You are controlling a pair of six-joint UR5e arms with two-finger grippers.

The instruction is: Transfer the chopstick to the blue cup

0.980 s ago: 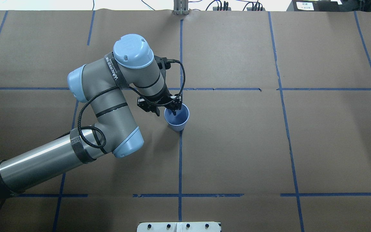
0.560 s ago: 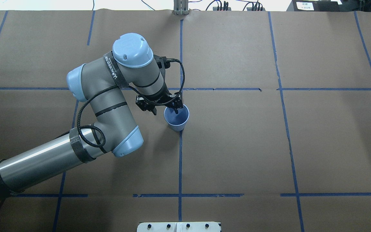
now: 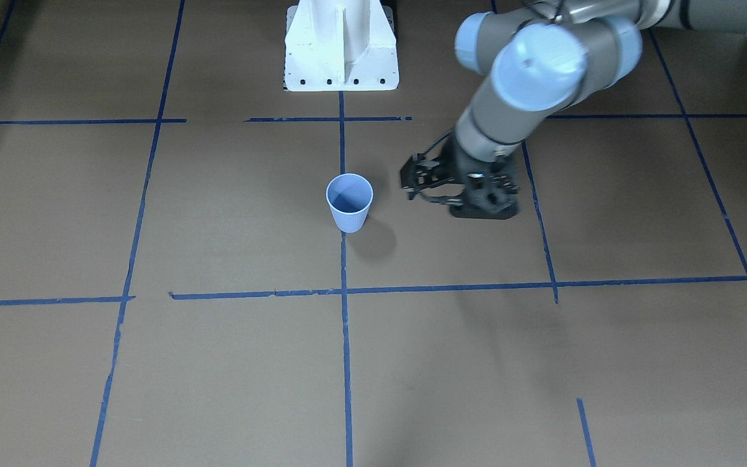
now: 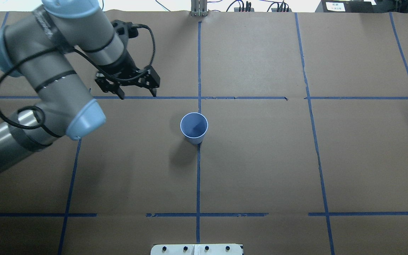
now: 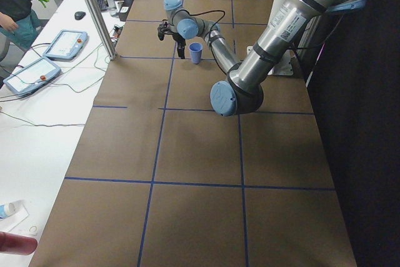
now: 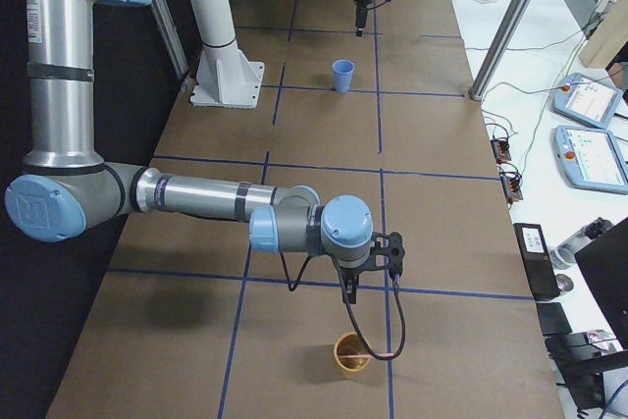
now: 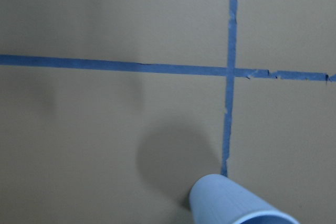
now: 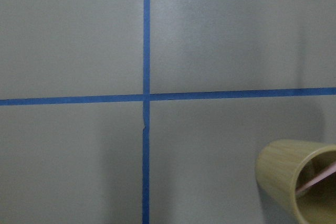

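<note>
The blue cup (image 4: 194,127) stands upright on the brown table, on a blue tape line; it also shows in the front view (image 3: 349,202) and at the bottom of the left wrist view (image 7: 236,205). No chopstick shows inside it. My left gripper (image 4: 136,92) is open and empty, behind and to the left of the cup, well apart from it. A pink chopstick (image 8: 315,179) leans in a tan cup (image 8: 299,182) at the table's right end. My right gripper (image 6: 368,277) hangs just above that tan cup (image 6: 351,353); it is open.
The white robot base (image 3: 341,45) stands at the table's near edge. Blue tape lines cross the brown paper. Operator tablets (image 6: 589,134) and cables lie on the white side table beyond the far edge.
My left gripper has left the blue cup's rim and moved away to the far left, still open. The cup has stayed in place.
</note>
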